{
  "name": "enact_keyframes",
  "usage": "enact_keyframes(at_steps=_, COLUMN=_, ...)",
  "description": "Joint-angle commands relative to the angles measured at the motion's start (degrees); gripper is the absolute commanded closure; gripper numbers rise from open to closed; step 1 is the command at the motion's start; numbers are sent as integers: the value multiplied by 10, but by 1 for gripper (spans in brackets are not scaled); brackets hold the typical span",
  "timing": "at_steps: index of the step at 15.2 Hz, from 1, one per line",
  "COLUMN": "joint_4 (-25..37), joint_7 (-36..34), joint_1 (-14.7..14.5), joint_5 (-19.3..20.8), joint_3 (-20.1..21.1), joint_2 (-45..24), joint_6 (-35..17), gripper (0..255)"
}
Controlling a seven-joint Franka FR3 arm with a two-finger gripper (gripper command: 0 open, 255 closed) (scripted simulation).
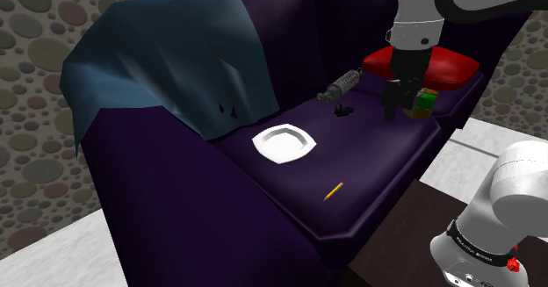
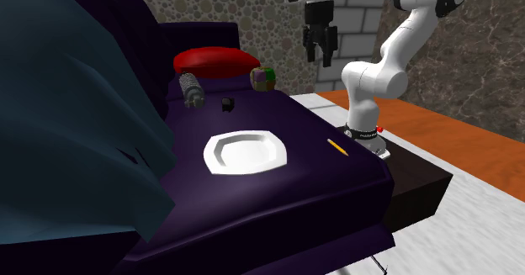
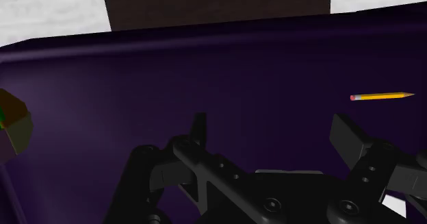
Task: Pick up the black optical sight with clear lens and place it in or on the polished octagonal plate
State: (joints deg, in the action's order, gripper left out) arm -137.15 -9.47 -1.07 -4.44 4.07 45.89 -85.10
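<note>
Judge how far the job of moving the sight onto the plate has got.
Nothing looks done: the black sight lies on the sofa seat, apart from the white plate, which holds nothing. In hand: the open gripper hangs above the seat, holding nothing. Left: grasp, carry, place.

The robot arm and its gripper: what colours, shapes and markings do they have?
The white arm has rounded segments with dark joints. A black ring with small white marks circles its lower part, beside a small red dot. The gripper is all black, with two blocky fingers and round screw heads.
</note>
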Motion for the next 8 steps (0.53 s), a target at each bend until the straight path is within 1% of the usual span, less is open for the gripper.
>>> enact_keyframes(at_steps=1, joint_4=0, joint_7=0, joint_1=0, joint_5=0, joint_3=0, joint_2=0, joint_6=0, gripper=0)
enact_keyframes(at_steps=4, joint_4=-11, joint_7=86, joint_1=-3, joint_5=37, joint_3=-42, joint_2=-17, joint_6=-33, gripper=0)
enact_keyframes(at_steps=8, joint_4=-12, joint_7=197, joint_1=-9, joint_5=80, joint_3=-97, joint_2=-56, joint_6=-82, gripper=0)
